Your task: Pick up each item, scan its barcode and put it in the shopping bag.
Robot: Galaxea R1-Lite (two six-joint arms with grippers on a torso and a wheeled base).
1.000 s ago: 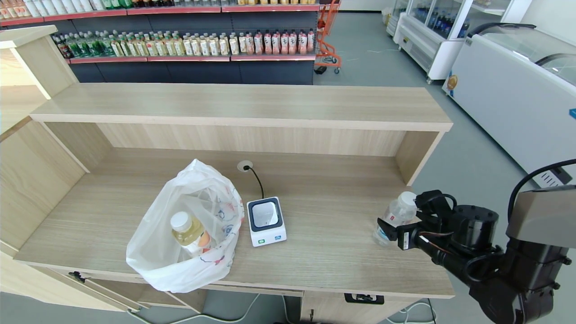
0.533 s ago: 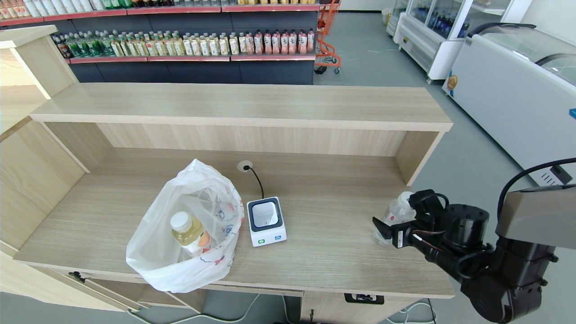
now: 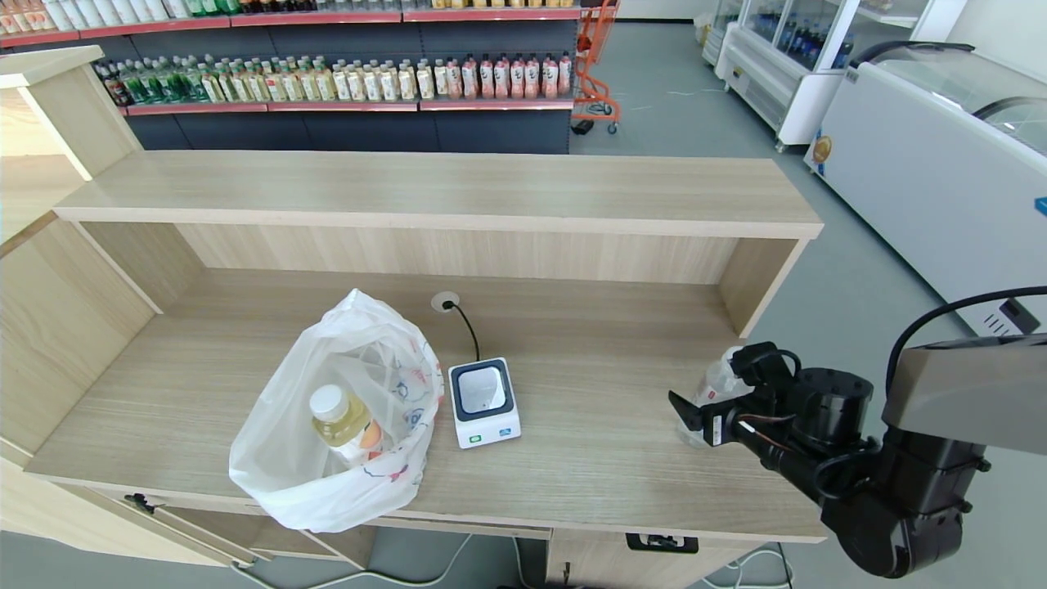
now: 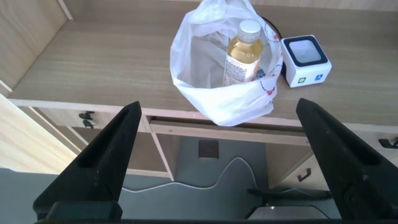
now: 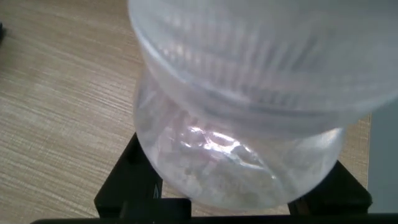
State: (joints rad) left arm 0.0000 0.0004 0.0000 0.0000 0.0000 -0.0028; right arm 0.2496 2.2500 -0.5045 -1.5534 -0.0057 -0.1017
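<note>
A clear bottle point(image 3: 718, 378) with a white cap stands near the counter's right edge. My right gripper point(image 3: 702, 401) is open around the clear bottle point(image 5: 249, 143), its black fingers point(image 5: 134, 186) on either side of the lower body. The white scanner point(image 3: 483, 401) sits mid-counter, with the white shopping bag point(image 3: 327, 483) just to its left. A yellow tea bottle point(image 3: 339, 417) stands upright inside the bag. My left gripper point(image 4: 217, 168) hangs open higher than the counter top, facing the bag point(image 4: 217, 102) and the scanner point(image 4: 305, 59).
The wooden counter point(image 3: 589, 458) has a raised back shelf point(image 3: 442, 192) and side walls. The scanner's black cable point(image 3: 466, 327) runs to a hole at the back. Bare counter lies between the scanner and the clear bottle. Freezers stand to the right.
My right arm has shifted slightly left along the counter, and the clear bottle has stayed about where it was. The bag, the scanner and the tea bottle have stayed put.
</note>
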